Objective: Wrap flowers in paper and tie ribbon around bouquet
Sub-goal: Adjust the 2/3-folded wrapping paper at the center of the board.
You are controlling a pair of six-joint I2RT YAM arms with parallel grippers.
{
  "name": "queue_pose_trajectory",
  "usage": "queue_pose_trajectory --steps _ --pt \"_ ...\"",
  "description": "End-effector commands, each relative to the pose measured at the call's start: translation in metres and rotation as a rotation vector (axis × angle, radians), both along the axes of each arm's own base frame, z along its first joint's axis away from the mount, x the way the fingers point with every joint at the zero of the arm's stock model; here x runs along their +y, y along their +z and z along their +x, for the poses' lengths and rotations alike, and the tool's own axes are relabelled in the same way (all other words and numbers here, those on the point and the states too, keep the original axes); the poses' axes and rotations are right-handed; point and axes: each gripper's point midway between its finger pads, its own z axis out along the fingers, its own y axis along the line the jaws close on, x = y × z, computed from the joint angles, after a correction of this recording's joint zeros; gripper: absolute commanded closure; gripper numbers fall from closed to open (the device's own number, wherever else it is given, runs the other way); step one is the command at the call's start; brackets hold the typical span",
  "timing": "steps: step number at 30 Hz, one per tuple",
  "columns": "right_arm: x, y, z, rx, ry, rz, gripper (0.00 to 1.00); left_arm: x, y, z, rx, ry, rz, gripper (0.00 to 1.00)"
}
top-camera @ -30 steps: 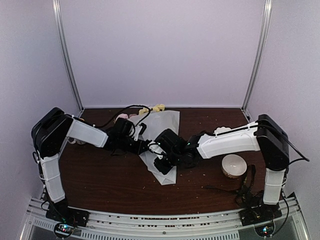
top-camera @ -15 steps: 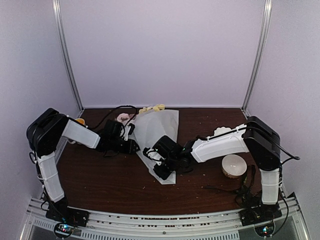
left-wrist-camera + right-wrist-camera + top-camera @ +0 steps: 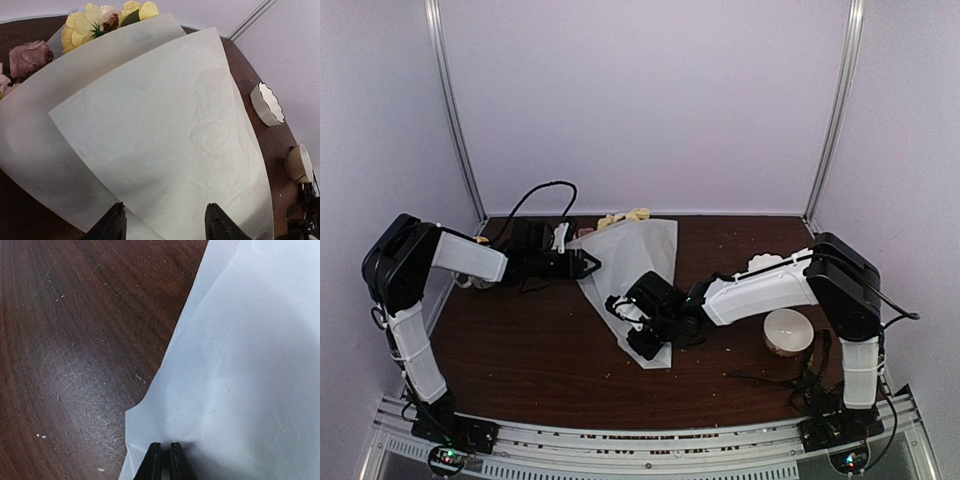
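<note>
Dark wooden worktop [image 3: 520,350] below both end effectors.

Large pale paper [image 3: 165,150], folded over into a loose cone and lying flat on the worktop. Directly ahead of left end effector [image 3: 165,227], fanning away from it. Two overlapping layers, nothing securing them. Narrow end under right end effector [image 3: 165,460].

Flowers [image 3: 107,20], yellow and pink blooms poking out of the wide end. Far side of the paper from left end effector, up and to its left in the wrist view.

Cream bowl [image 3: 787,331] off to the right of right end effector, well apart.

Left end effector released: jaws apart, nothing between them, just off the paper's near edge.

Right end effector clenched, tips together right at the paper's edge near the narrow end. Cannot tell whether pinching a fold or only pressing it down.

Ribbon not made out.

Risks, as judged:
- Likely to spring open at the top flap with left side let go, since thin sheet and no tie yet.
- Could slide on smooth wood if only pressed at the narrow end.
- Could crease or tear if dragged while pinched.
- Could shed blooms from the wide end if lifted loose.
</note>
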Motion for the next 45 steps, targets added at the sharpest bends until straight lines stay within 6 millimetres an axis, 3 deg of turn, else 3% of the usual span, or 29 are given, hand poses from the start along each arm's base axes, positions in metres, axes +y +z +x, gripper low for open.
queue_pose_trajectory --steps 1,6,12,15,26,30,34,36,39,45 --pt "-0.017 -0.025 -0.014 0.063 0.005 -0.07 0.92 -0.012 -0.002 0.019 0.005 0.0 -0.039 0.43" --pt "-0.017 -0.02 -0.014 0.055 0.004 -0.063 0.92 -0.004 -0.021 0.027 0.055 0.054 0.018 0.42" --pt "-0.014 -0.021 -0.015 0.062 0.008 -0.059 0.92 0.002 -0.023 0.027 0.054 0.066 0.01 0.41" --pt "-0.014 -0.02 -0.015 0.061 0.009 -0.056 0.92 0.004 -0.022 0.029 0.061 0.052 -0.038 0.35" --pt "-0.011 -0.02 -0.014 0.065 0.002 -0.046 0.93 -0.01 -0.028 0.042 0.103 -0.006 -0.1 0.34" --pt "-0.011 -0.02 -0.014 0.068 0.003 -0.054 0.93 -0.015 -0.014 0.04 0.071 -0.03 -0.16 0.49" --pt "-0.01 -0.02 -0.014 0.068 0.002 -0.052 0.93 -0.017 -0.01 0.038 0.057 -0.045 -0.167 0.79" --pt "-0.011 -0.021 -0.014 0.07 0.004 -0.057 0.93 -0.018 -0.007 0.037 0.048 -0.055 -0.18 1.0" --pt "-0.012 -0.02 -0.014 0.067 0.003 -0.064 0.93 -0.011 -0.005 0.033 0.05 -0.023 -0.172 1.0" --pt "-0.014 -0.019 -0.014 0.063 0.005 -0.068 0.93 0.028 -0.029 0.022 0.074 0.118 -0.035 1.0"
